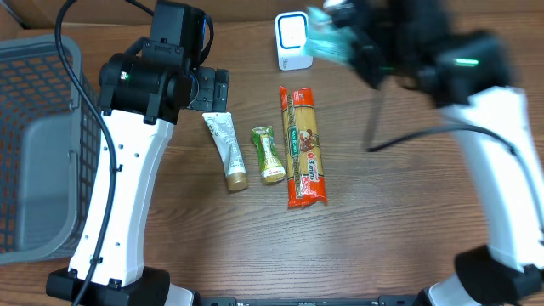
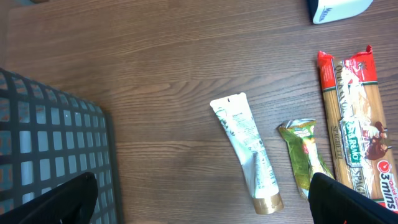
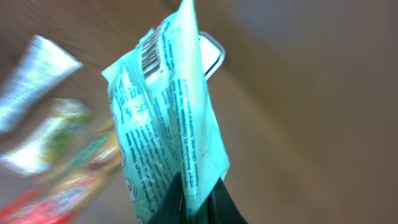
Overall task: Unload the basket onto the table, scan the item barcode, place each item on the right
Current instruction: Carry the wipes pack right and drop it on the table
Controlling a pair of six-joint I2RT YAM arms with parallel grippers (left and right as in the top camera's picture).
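A pale teal packet [image 3: 165,118] with printed text and a barcode near its top hangs pinched in my right gripper [image 3: 198,202], which is shut on its lower edge. In the overhead view that packet [image 1: 325,40] is blurred, held up beside the white scanner [image 1: 293,41] at the back of the table. The scanner's [image 3: 212,55] edge shows just behind the packet in the right wrist view. My left gripper [image 2: 202,208] stands wide open above bare wood, holding nothing, left of the items on the table.
A white tube with a gold cap [image 1: 225,150], a small green packet [image 1: 269,155] and a red spaghetti pack [image 1: 303,146] lie side by side mid-table. A grey mesh basket [image 1: 34,144] fills the left edge, and its rim [image 2: 106,162] is close to my left fingers.
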